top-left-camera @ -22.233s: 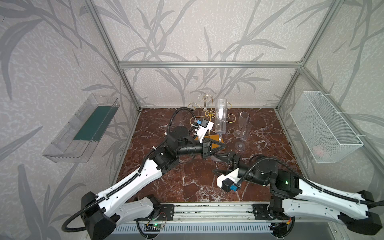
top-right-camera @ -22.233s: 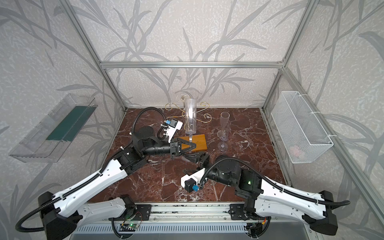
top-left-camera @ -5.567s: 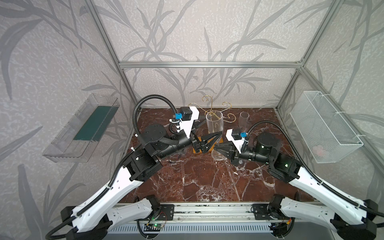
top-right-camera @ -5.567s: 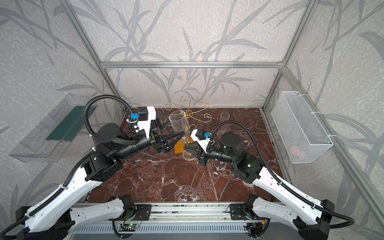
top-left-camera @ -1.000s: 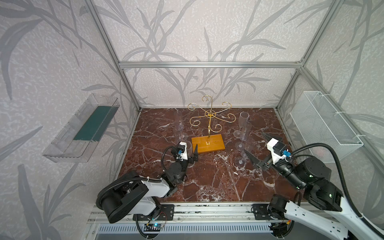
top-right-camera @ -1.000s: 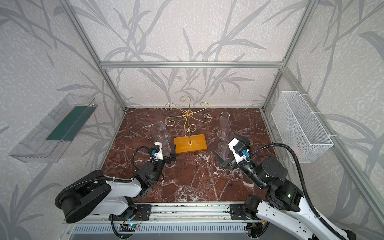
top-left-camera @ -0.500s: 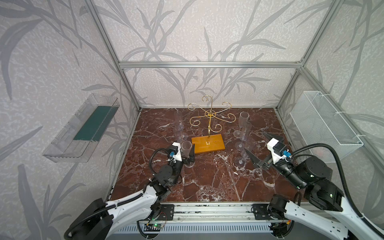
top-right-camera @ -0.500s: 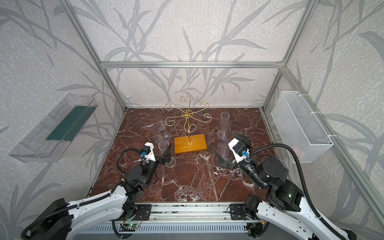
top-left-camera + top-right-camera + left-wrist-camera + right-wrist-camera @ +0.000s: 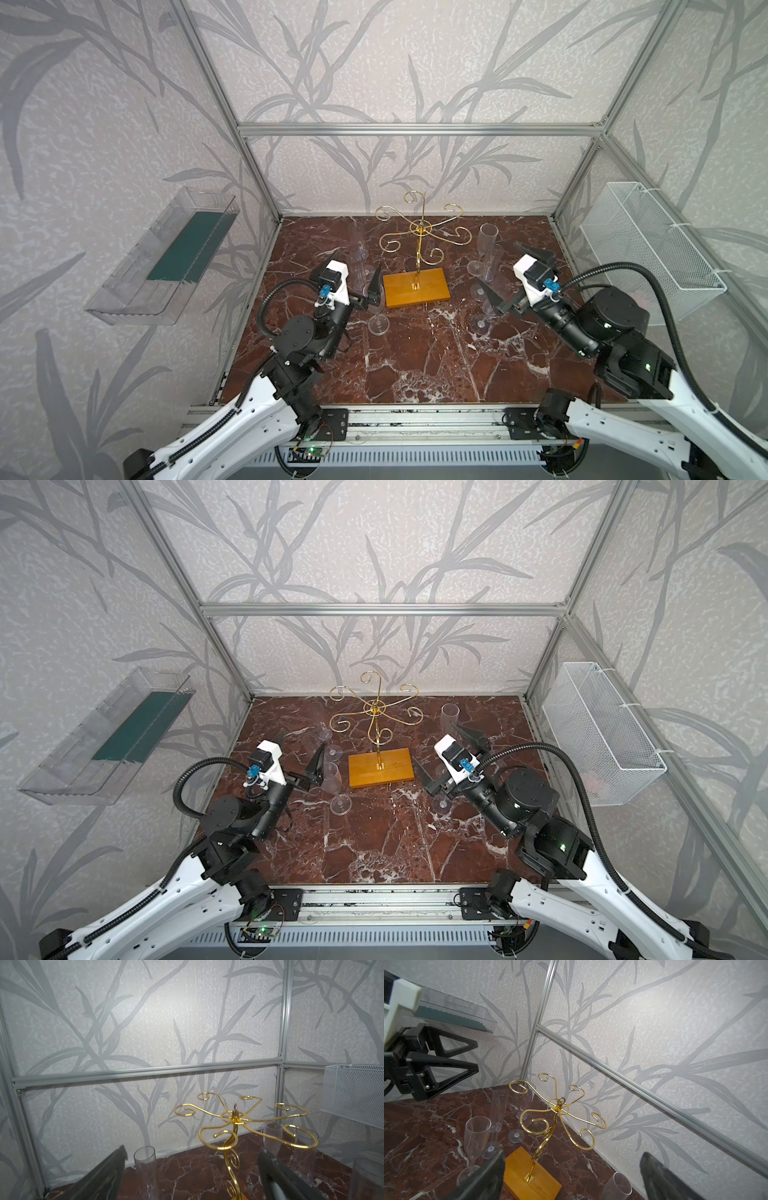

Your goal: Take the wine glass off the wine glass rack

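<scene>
Marble tabletop (image 9: 415,365): dark red, white-veined.
Left gripper (image 9: 357,258): raised left of the wine glass rack (image 9: 416,286), jaws spread wide, grasping nothing.
Right gripper (image 9: 496,264): raised right of the rack, jaws released, empty.
Wine glass (image 9: 332,777): upright on the marble just left of the rack's base, bowl partly behind a left finger.
Clear flutes (image 9: 486,245): right of the rack, outlines faint, count uncertain.

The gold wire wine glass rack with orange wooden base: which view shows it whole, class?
Both top views: the wine glass rack shows complete, curled arms to base. The right wrist view hides a base corner; the left wrist view crops the base.
</scene>
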### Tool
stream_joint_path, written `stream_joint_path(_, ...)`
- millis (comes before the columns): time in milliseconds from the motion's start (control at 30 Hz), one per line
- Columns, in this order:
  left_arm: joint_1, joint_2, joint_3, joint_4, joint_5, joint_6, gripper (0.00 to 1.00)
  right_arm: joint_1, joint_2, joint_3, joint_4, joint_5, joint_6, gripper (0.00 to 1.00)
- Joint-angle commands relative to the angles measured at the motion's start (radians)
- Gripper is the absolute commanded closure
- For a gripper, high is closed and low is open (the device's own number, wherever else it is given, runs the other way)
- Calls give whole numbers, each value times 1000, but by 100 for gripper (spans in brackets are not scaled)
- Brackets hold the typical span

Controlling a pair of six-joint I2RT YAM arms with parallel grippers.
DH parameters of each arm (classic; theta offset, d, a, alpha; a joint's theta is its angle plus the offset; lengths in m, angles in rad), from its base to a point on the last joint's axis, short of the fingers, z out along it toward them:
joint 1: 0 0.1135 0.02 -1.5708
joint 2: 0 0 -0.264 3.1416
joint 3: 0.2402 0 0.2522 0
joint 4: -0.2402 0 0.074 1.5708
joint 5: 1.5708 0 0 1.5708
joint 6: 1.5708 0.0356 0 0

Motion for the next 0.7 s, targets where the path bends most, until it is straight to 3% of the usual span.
stream_joint_path(0, 67, 61, 100, -64, 72, 156, 1, -66, 71, 81, 80, 40, -71, 1)
stream_joint_path(167, 321, 152, 220, -108, 203, 131, 1, -437, 200, 169, 43, -210, 116, 1)
stream_joint_path(433, 817, 241, 213, -105, 348, -120, 1, -880, 281, 92, 130, -397, 335, 1)
stream_joint_path(533, 923, 267, 146, -55, 379, -204, 1, -968, 286, -8, 187, -424, 383, 1)
stream_joint_path(667, 939, 298, 49, -23, 326, -211, 1, -1033, 280, -151, 246, -411, 384, 1)
